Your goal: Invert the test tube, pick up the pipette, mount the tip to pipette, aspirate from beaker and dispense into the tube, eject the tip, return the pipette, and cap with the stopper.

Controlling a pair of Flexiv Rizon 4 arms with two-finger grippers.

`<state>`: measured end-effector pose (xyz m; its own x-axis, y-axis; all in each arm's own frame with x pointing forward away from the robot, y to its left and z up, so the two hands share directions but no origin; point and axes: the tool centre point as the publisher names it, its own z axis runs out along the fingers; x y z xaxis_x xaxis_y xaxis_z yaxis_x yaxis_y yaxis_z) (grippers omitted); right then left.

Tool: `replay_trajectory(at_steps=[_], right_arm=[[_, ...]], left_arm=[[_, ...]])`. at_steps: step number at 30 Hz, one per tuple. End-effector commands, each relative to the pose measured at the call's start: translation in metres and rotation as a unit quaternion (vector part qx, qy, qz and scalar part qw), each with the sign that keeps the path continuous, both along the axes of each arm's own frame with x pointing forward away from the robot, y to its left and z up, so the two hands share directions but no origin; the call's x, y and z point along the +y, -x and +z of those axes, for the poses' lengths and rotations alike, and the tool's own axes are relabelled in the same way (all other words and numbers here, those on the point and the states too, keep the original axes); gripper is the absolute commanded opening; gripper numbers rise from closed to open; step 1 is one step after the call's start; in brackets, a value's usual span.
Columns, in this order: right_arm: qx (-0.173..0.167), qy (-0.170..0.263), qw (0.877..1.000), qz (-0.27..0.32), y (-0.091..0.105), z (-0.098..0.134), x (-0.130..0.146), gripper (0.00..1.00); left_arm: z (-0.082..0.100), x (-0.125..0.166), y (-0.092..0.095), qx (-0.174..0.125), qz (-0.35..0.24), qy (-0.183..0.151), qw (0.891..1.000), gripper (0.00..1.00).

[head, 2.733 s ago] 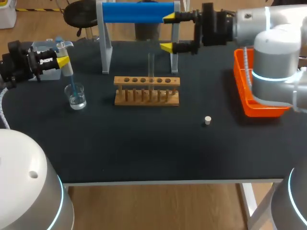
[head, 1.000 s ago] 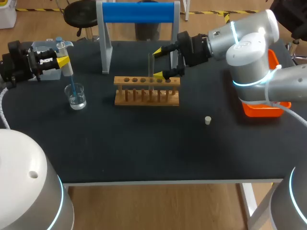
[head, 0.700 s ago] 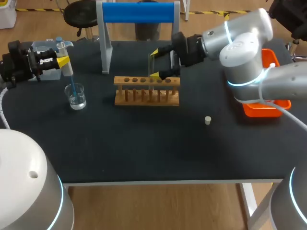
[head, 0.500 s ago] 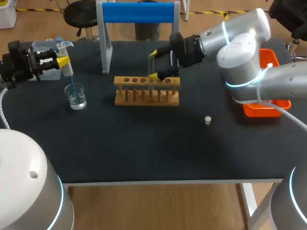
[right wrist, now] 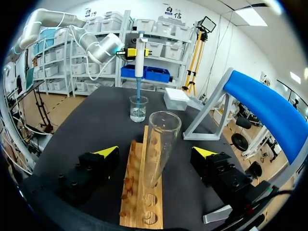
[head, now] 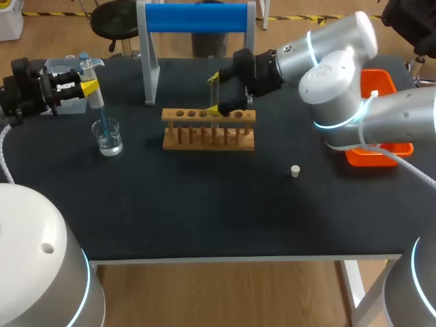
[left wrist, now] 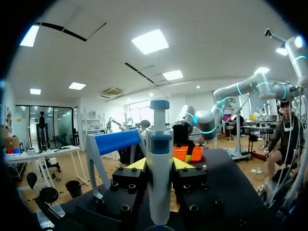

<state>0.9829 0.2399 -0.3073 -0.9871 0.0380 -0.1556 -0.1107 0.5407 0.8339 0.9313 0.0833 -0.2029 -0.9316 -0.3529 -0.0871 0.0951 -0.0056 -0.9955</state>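
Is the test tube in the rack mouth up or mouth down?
Mouth up: the test tube stands upright in the rack, open rim on top.

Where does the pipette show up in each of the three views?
Head view: pipette in the left gripper, tip in the beaker.
Left wrist view: pipette upright, clamped in that gripper.
Right wrist view: pipette beyond the rack, above the beaker.
Shared landmark: blue bar.

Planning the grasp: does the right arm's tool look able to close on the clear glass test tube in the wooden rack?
Probably yes: the right tool is open, the clear glass test tube stands upright between its fingers, nothing blocking.
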Motion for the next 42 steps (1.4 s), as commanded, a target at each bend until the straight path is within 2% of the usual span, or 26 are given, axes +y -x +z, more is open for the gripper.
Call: replay_trajectory(at_steps=[1,42], right_arm=[[0.001,0.003,1.0,-0.004,-0.0024,-0.0012,0.0024,1.0],[-0.008,0.019,1.0,-0.009,-0.0088,-0.0032,0.0092,1.0]], left_arm=[[0.0006,-0.0001,0.0009,0.0,0.001,0.0,1.0,0.0],[0.0006,-0.0001,0.0009,0.0,0.001,0.0,1.0,0.0]])
